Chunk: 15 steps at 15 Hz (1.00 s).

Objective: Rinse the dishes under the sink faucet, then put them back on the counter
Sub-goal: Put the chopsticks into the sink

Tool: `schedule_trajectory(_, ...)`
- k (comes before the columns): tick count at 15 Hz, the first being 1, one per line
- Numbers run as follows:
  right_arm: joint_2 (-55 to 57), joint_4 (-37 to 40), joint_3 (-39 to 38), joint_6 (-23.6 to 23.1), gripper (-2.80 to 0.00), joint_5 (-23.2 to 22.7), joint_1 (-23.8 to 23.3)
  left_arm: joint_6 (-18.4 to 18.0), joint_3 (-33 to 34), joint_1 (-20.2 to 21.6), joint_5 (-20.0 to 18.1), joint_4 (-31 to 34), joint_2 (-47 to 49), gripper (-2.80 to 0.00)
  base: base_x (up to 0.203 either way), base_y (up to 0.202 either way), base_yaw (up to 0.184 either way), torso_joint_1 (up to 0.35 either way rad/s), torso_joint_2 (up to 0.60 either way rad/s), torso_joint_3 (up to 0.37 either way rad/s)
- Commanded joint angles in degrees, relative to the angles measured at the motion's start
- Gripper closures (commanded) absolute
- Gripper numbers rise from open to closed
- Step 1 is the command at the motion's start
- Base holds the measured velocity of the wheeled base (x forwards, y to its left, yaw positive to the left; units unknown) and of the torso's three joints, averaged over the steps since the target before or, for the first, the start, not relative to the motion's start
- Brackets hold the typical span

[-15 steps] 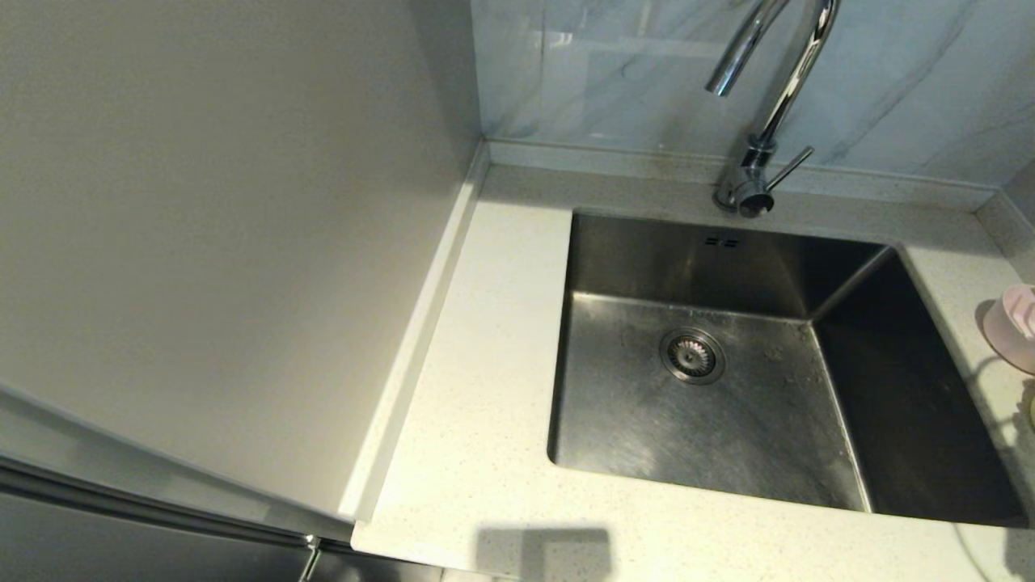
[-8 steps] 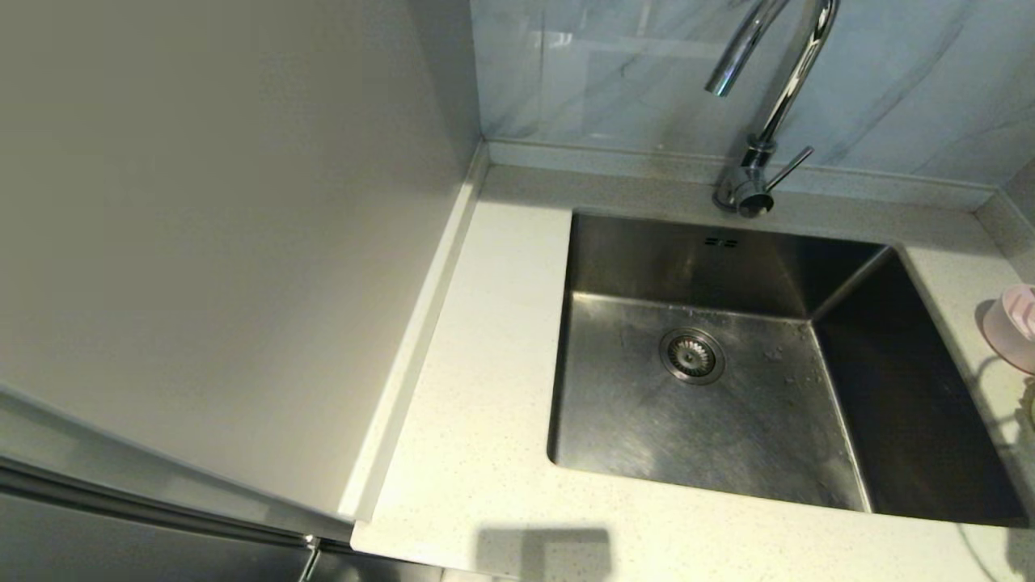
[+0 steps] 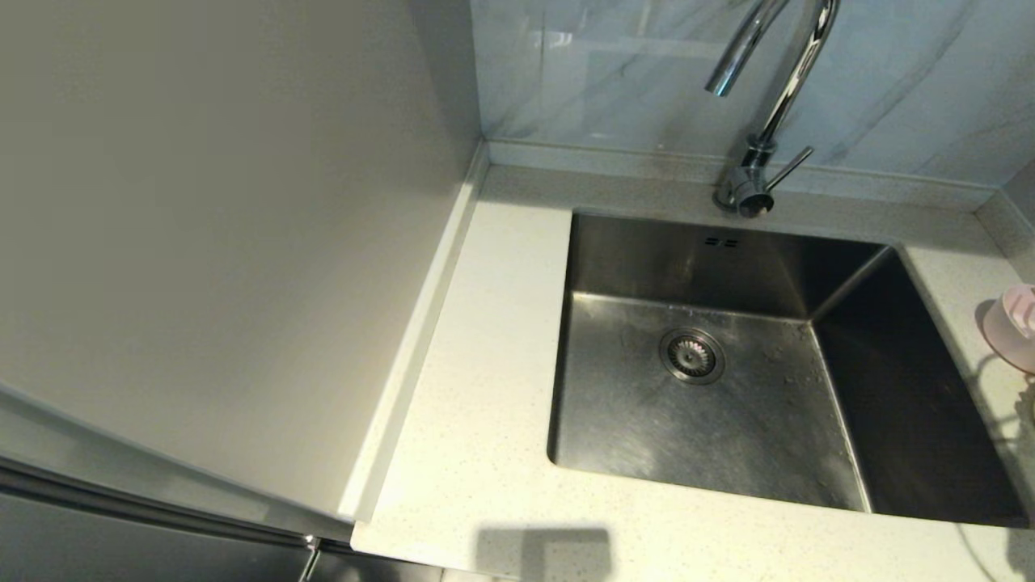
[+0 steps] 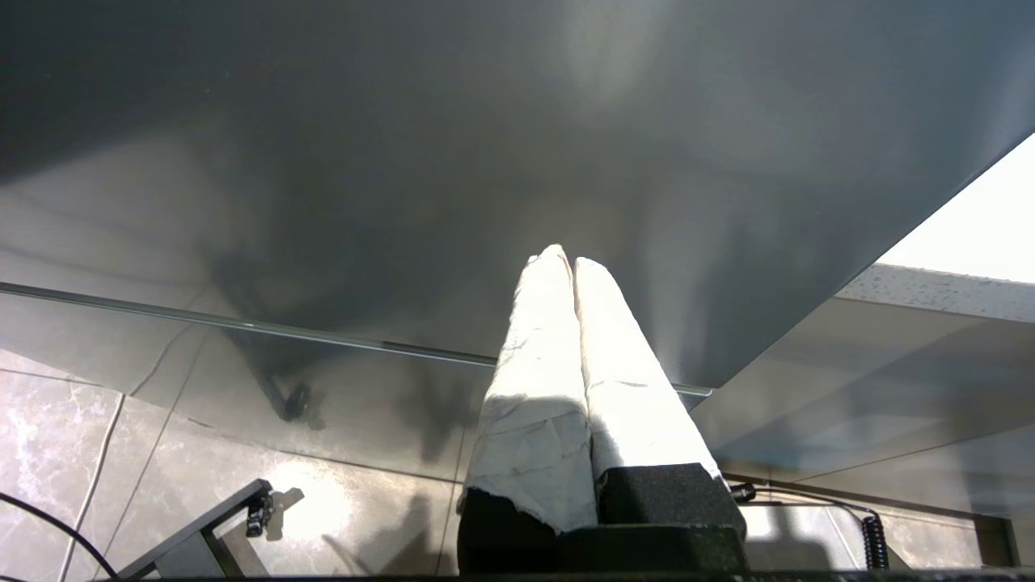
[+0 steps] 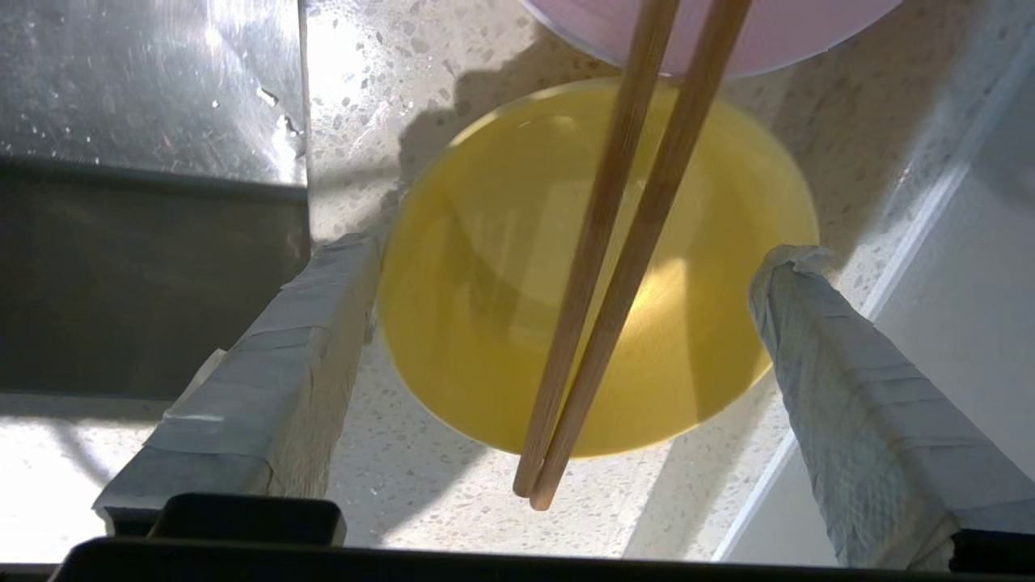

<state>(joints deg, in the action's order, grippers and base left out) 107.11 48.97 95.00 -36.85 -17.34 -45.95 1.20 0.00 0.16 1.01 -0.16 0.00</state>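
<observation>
The right end effector (image 5: 566,267) hangs open over the yellow bowl (image 5: 517,307), its fingers (image 5: 275,356) either side of the rim; two chopsticks (image 5: 623,242) lie across this bowl and the pink bowl (image 3: 1015,327), all on the surface (image 5: 404,65) beside the sink (image 3: 711,388). The left end effector (image 4: 570,267) is closed, low beside the cabinet

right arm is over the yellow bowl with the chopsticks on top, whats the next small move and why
Probably lower the right gripper and close on the chopsticks. Its jaws stand wide open either side of the yellow bowl, and the chopsticks lie across that bowl and the pink bowl on the counter, so they likely come off first. The sink holds no dishes; the left gripper is shut, below the counter.
</observation>
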Motion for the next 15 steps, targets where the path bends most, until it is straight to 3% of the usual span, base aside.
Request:
schedule_trajectory(1, 0.24, 0.25, 0.14, -0.20, -2.80, -0.07, -0.06, 0.03, 0.00, 0.02, 0.04, -0.02, -0.18, 0.00, 0.000, 0.000, 0.000, 0.000, 0.00, 0.000)
schedule_trajectory(15, 1.60, 0.08, 2.49, -0.06, -2.80, -0.33, 2.18, 0.03, 0.00, 0.02, 0.04, -0.02, -0.18, 0.00, 0.000, 0.000, 0.000, 0.000, 0.00, 0.000)
